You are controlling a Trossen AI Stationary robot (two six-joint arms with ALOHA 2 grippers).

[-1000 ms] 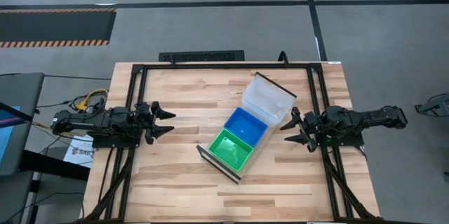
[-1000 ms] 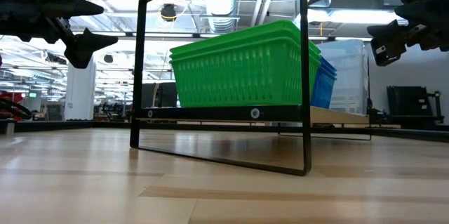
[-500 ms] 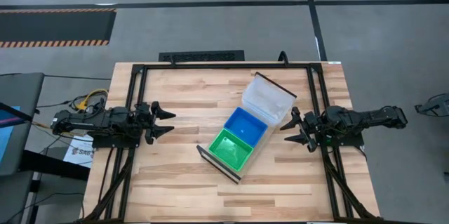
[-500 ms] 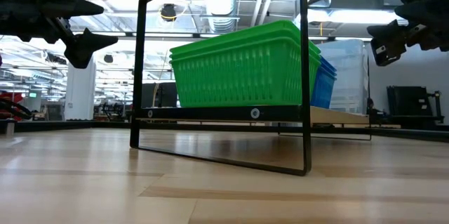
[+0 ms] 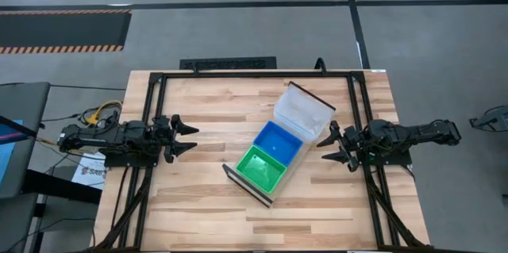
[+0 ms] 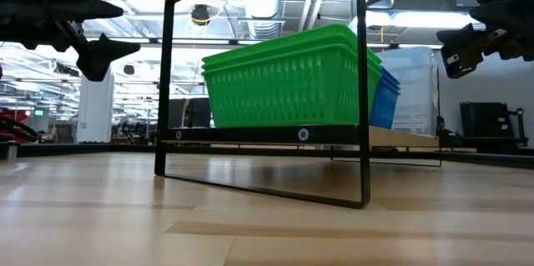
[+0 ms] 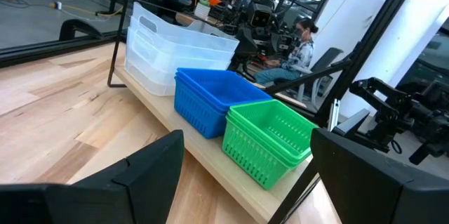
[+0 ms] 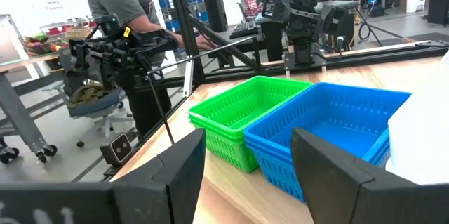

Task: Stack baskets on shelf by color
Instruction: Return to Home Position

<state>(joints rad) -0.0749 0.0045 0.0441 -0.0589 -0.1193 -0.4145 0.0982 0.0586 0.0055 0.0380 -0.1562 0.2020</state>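
On the shelf (image 5: 240, 182), a light-wood board lying slantwise in the middle of the table, stand three stacks of baskets by their bottoms: green (image 5: 263, 166) at the near end, blue (image 5: 279, 143) in the middle, clear (image 5: 302, 111) at the far end. In the low view the green stack (image 6: 284, 78) shows in front of the blue stack (image 6: 384, 95). My left gripper (image 5: 190, 138) stands open at the table's left, level, pointing at the shelf. My right gripper (image 5: 327, 146) stands open at the table's right, facing the shelf. Neither has anything between its fingers.
A black metal frame (image 5: 254, 74) runs around the table's far and side edges. The shelf's black end frame (image 6: 267, 91) stands upright toward the near side. Bare slatted tabletop (image 5: 206, 213) lies near and left of the shelf. People and equipment show in the room beyond.
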